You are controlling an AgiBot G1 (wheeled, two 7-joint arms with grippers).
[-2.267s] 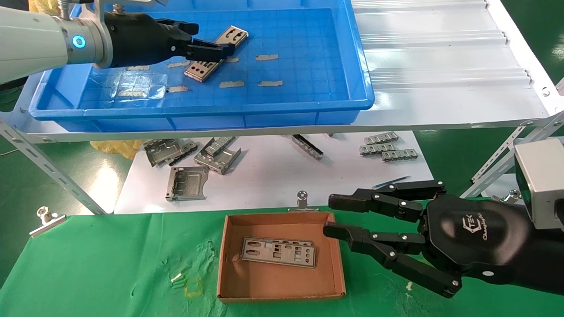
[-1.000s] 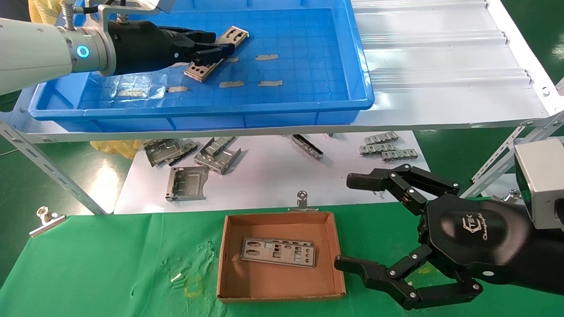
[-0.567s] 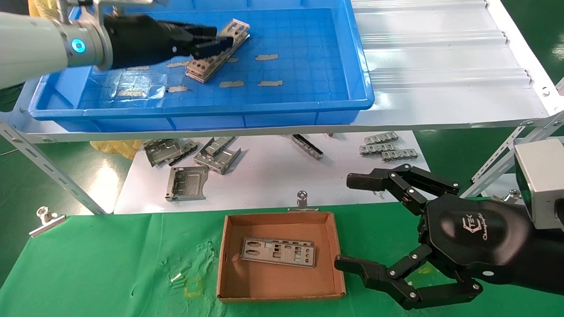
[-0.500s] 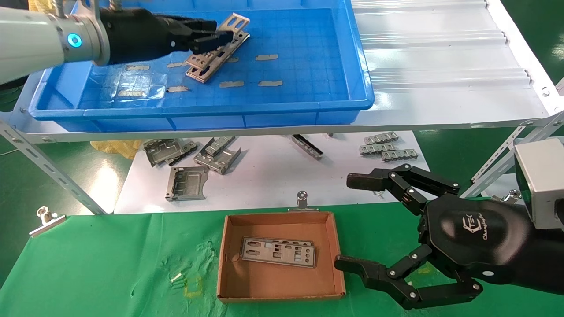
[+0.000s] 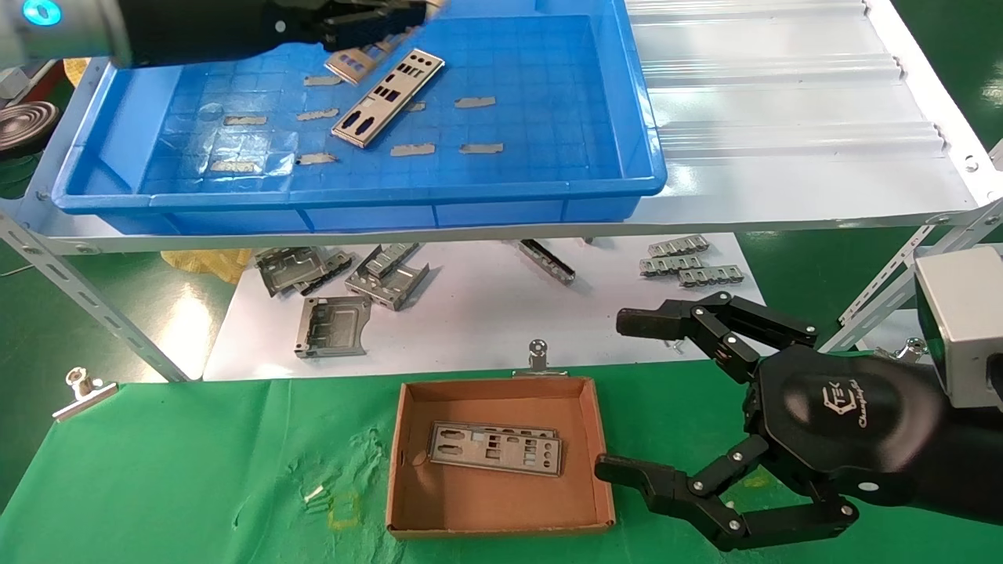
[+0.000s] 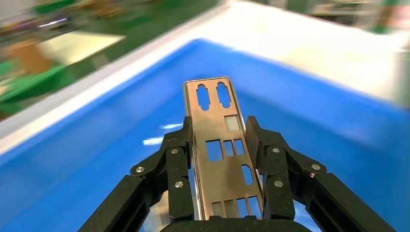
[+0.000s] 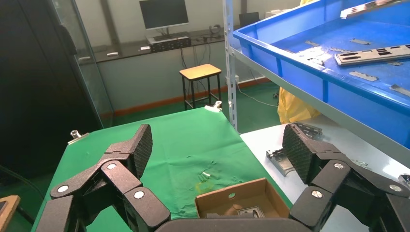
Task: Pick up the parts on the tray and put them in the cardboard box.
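Note:
My left gripper (image 5: 376,17) is shut on a thin silver plate (image 5: 353,64) and holds it above the far middle of the blue tray (image 5: 619,117). In the left wrist view the fingers (image 6: 181,140) clamp both long edges of this plate (image 6: 220,159). A second plate (image 5: 388,98) lies flat on the tray floor. The brown cardboard box (image 5: 407,501) sits on the green cloth with plates (image 5: 495,449) inside. My right gripper (image 5: 619,395) is open and empty just right of the box; its own view shows the box (image 7: 232,195) between its fingers.
Small grey tape strips (image 5: 476,102) dot the tray floor. Bent grey metal brackets (image 5: 333,325) and smaller parts (image 5: 689,266) lie on the white lower shelf behind the box. Metal clips (image 5: 537,354) (image 5: 82,388) pin the green cloth's far edge.
My left gripper has lifted the top plate off the stack and risen toward the tray's far side. One plate stays on the tray floor. The right arm has not moved.

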